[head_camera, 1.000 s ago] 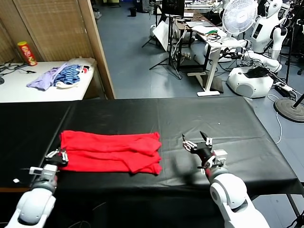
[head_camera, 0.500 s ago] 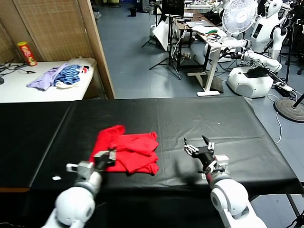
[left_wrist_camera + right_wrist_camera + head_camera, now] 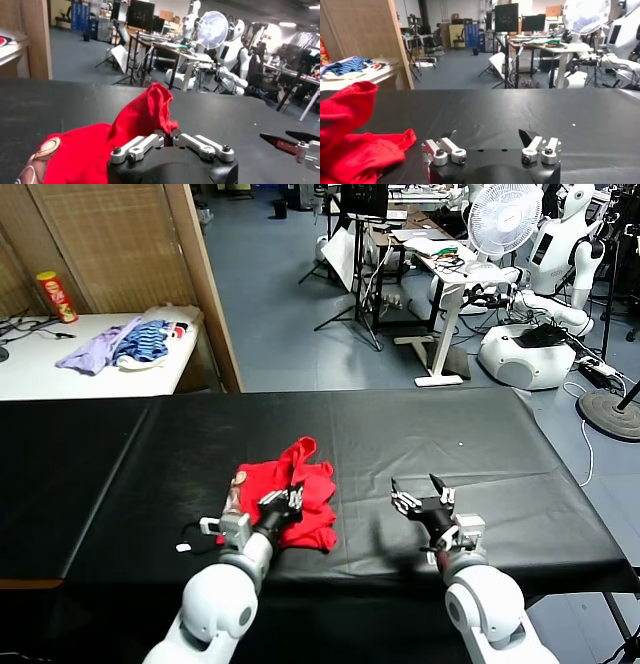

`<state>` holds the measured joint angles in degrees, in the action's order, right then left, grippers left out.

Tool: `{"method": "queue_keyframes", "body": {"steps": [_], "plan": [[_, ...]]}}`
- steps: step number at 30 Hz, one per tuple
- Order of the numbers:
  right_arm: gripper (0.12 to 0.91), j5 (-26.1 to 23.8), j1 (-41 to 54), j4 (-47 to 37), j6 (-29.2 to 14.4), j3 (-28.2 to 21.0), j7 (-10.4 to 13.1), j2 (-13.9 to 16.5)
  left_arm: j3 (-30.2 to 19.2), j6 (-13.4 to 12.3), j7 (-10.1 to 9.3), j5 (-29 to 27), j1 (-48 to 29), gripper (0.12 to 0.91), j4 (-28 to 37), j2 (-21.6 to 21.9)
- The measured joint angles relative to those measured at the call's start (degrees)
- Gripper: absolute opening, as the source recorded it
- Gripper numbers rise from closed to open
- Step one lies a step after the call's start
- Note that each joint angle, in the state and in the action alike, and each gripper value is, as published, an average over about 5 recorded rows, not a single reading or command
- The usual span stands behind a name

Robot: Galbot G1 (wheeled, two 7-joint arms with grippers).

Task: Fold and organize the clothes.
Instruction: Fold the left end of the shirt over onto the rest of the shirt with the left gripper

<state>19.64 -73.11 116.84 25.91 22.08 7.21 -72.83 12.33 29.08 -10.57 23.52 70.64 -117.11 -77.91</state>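
The red T-shirt (image 3: 298, 496) lay bunched on the black table (image 3: 480, 434), one fold lifted. The left gripper (image 3: 283, 501) was clamped on it; the right gripper (image 3: 421, 495) stood apart, jaws spread.

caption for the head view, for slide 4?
Left gripper shut on bright red soft T-shirt, folding it over on the black-covered table; right gripper open alongside.
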Motion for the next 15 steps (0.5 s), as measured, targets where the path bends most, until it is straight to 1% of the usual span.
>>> {"method": "queue_keyframes", "body": {"steps": [1,3,6,11,13,15], "plan": [[0.798,0.05,0.14,-0.06,-0.13,-0.18,-0.31,0.07,0.00,-0.13,0.07,-0.15,0.02,0.205,0.35,-0.17],[0.798,0.19,0.45,-0.20,-0.42,-0.58,-0.94,0.29,0.05,-0.56,0.22,-0.19,0.14,0.285,1.04,-0.55],[0.798,0.51,1.09,-0.57,-0.72,-1.46,-1.90,0.77,0.19,-1.13,0.26,0.83,0.29,0.435,1.56,-1.23],[0.798,1.29,2.90,-1.76,-0.79,-4.23,-3.57,1.55,1.25,-1.49,-0.36,6.38,0.02,0.695,0.08,-2.22],[0.798,1.49,4.14,-2.52,-0.79,-5.98,-4.20,1.62,2.15,-2.14,-0.26,7.41,-0.10,0.763,-1.15,-2.06],[0.798,1.37,5.70,-3.51,-0.80,-8.07,-4.60,1.44,3.40,-2.80,0.02,7.50,0.12,0.787,-2.15,-1.31]]}}
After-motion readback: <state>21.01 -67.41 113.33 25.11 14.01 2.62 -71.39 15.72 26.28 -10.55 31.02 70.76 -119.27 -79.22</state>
